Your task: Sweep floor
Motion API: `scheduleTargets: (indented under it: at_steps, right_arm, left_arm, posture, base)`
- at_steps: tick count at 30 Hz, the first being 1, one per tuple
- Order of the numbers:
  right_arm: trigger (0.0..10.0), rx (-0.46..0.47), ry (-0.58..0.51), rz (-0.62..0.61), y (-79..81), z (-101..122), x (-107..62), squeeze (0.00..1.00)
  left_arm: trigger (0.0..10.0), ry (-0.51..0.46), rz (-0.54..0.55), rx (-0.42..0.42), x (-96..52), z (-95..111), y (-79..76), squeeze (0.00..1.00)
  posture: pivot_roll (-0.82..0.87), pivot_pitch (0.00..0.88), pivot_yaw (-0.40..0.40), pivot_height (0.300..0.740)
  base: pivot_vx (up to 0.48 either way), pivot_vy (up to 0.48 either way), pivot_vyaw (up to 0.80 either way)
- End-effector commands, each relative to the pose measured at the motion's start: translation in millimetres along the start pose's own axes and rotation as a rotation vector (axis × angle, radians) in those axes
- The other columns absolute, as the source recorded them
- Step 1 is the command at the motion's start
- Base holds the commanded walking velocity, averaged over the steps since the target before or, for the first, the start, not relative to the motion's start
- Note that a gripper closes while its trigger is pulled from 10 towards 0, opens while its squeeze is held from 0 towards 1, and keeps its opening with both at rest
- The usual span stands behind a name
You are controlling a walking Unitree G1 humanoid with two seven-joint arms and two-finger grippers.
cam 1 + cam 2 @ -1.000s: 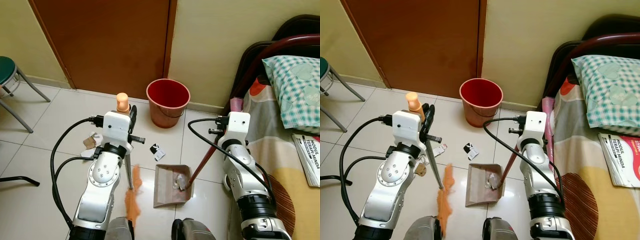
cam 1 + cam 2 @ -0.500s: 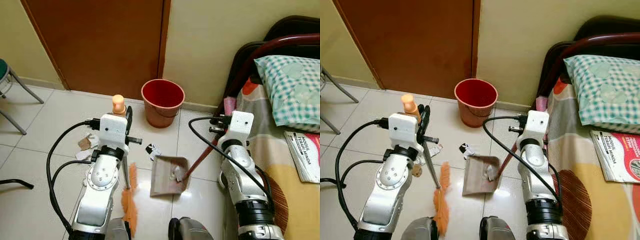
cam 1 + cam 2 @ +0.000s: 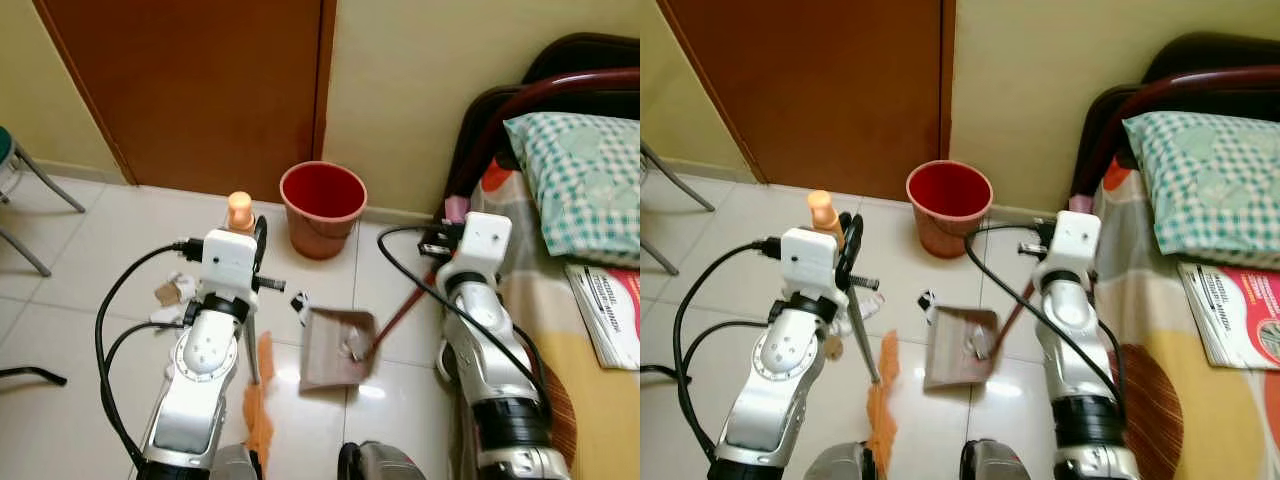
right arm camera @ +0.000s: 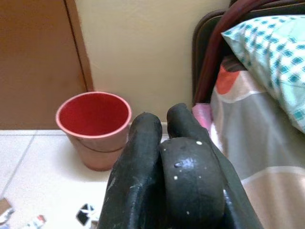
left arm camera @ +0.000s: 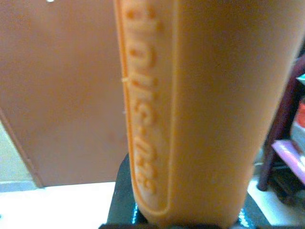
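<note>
While clamped with jaws together on the broom's orange handle [image 5: 190, 109], left gripper [image 3: 250, 232] kept bristles [image 3: 258, 415] on the tiled floor [image 3: 90, 300]. Right gripper [image 4: 167, 157], jaws closed on the dark knob of the dustpan handle [image 3: 400, 315], held dustpan [image 3: 338, 350] with scraps beside them. Beyond, red bucket [image 3: 322, 207] near the door [image 3: 190, 90]; loose litter [image 3: 172, 292] left of the broom.

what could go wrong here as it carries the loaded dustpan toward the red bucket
The dustpan in the right gripper looks lifted and tilted, with crumpled scraps loose inside; they could slide out before reaching the red bucket. Litter remains on the tiles: a black-and-white scrap and wrappers might get missed. The broom in the left gripper could scatter them.
</note>
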State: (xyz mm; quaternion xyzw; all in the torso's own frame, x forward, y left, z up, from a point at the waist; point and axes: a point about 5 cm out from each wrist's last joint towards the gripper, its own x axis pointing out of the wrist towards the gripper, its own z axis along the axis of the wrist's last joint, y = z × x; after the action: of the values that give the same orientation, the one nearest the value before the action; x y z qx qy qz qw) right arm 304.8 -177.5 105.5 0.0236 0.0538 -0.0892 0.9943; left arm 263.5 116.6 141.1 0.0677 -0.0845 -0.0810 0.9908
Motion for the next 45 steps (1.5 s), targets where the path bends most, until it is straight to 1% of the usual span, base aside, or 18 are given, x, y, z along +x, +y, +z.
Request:
scheduleTargets:
  at_steps: [1, 2, 3, 4, 5, 9, 13, 16, 20, 24, 28, 32, 37, 43, 45]
  right_arm:
    - [10.0, -0.015, -0.05, -0.015, -8.3, 10.5, -2.7, 0.0]
    - [10.0, -0.028, -0.041, -0.03, -17.9, 6.5, -8.7, 0.0]
    - [10.0, -0.032, -0.034, -0.04, -23.1, 4.2, -12.1, 0.0]
    - [10.0, -0.032, -0.034, -0.04, -23.1, 4.2, -12.1, 0.0]
    - [10.0, -0.037, -0.028, -0.047, -27.9, 1.9, -15.3, 0.0]
    - [10.0, -0.044, -0.017, -0.057, -33.5, -0.6, -18.7, 0.0]
    - [10.0, -0.042, -0.018, -0.053, -31.8, 0.0, -17.4, 0.0]
    - [10.0, -0.037, -0.019, -0.045, -27.3, 0.6, -15.7, 0.0]
    - [10.0, -0.032, -0.019, -0.036, -22.3, 1.0, -13.4, 0.0]
    - [10.0, -0.018, -0.025, -0.034, -20.8, 2.3, -12.0, 0.0]
    - [10.0, -0.016, -0.027, -0.032, -18.5, 3.4, -10.0, 0.0]
    - [10.0, -0.017, -0.032, -0.034, -18.7, 4.3, -9.6, 0.0]
    - [10.0, -0.022, -0.032, -0.042, -20.6, 3.5, -9.2, 0.0]
    - [10.0, -0.016, -0.038, -0.042, -18.0, 4.3, -7.5, 0.0]
    - [10.0, 0.007, -0.032, -0.043, -17.7, 4.1, -6.5, 0.0]
  left_arm:
    - [10.0, 0.021, 0.007, 0.027, -2.5, -3.9, 7.1, 0.0]
    - [10.0, 0.022, 0.011, 0.032, -4.4, -3.9, 10.7, 0.0]
    - [10.0, 0.022, 0.012, 0.034, -5.2, -3.8, 12.9, 0.0]
    - [10.0, 0.022, 0.012, 0.034, -5.2, -3.8, 12.9, 0.0]
    - [10.0, 0.021, 0.011, 0.038, -5.4, -3.5, 14.4, 0.0]
    - [10.0, 0.018, 0.01, 0.036, -3.5, -3.2, 15.2, 0.0]
    - [10.0, 0.007, -0.001, 0.033, -0.6, -1.0, 12.3, 0.0]
    - [10.0, -0.01, -0.017, 0.034, 2.2, 2.7, 8.5, 0.0]
    - [10.0, -0.016, -0.022, 0.034, 4.4, 4.2, 7.5, 0.0]
    - [10.0, -0.027, -0.03, 0.039, 5.2, 5.8, 6.4, 0.0]
    - [10.0, -0.042, -0.066, 0.055, 6.7, 7.2, 0.5, 0.0]
    - [10.0, -0.043, -0.076, 0.04, 7.0, 7.9, -2.7, 0.0]
    - [10.0, -0.04, -0.082, 0.039, 6.6, 6.1, -3.7, 0.0]
    - [10.0, -0.046, -0.091, 0.036, 7.7, 5.0, -4.1, 0.0]
    - [10.0, -0.046, -0.092, 0.036, 8.1, 4.7, -4.2, 0.0]
  posture:
    - [0.0, 0.078, -0.026, 0.74]
    - [-0.01, 0.074, -0.022, 0.74]
    - [-0.01, 0.07, -0.019, 0.74]
    - [-0.01, 0.07, -0.019, 0.74]
    - [-0.01, 0.073, -0.014, 0.74]
    - [-0.01, 0.061, -0.013, 0.74]
    - [-0.01, 0.055, -0.014, 0.74]
    - [0.0, 0.049, -0.015, 0.74]
    - [0.0, 0.052, -0.015, 0.74]
    - [0.0, 0.053, -0.011, 0.74]
    - [0.0, 0.053, -0.009, 0.74]
    - [0.0, 0.053, -0.009, 0.74]
    - [0.0, 0.041, -0.009, 0.74]
    - [0.0, 0.022, -0.01, 0.74]
    - [0.0, 0.022, -0.01, 0.74]
  base:
    - [0.24, 0.24, 0.0]
    - [0.251, 0.251, 0.0]
    - [0.255, 0.255, 0.0]
    - [0.255, 0.255, 0.0]
    - [0.255, 0.262, 0.0]
    - [0.261, 0.265, 0.0]
    - [0.267, 0.268, 0.0]
    - [0.266, 0.274, 0.0]
    - [0.268, 0.274, 0.0]
    - [0.289, 0.274, 0.0]
    - [0.301, 0.0, 0.0]
    - [0.0, 0.0, 0.0]
    - [0.0, 0.0, -0.48]
    - [0.096, 0.0, -0.48]
    - [0.311, 0.0, -0.52]
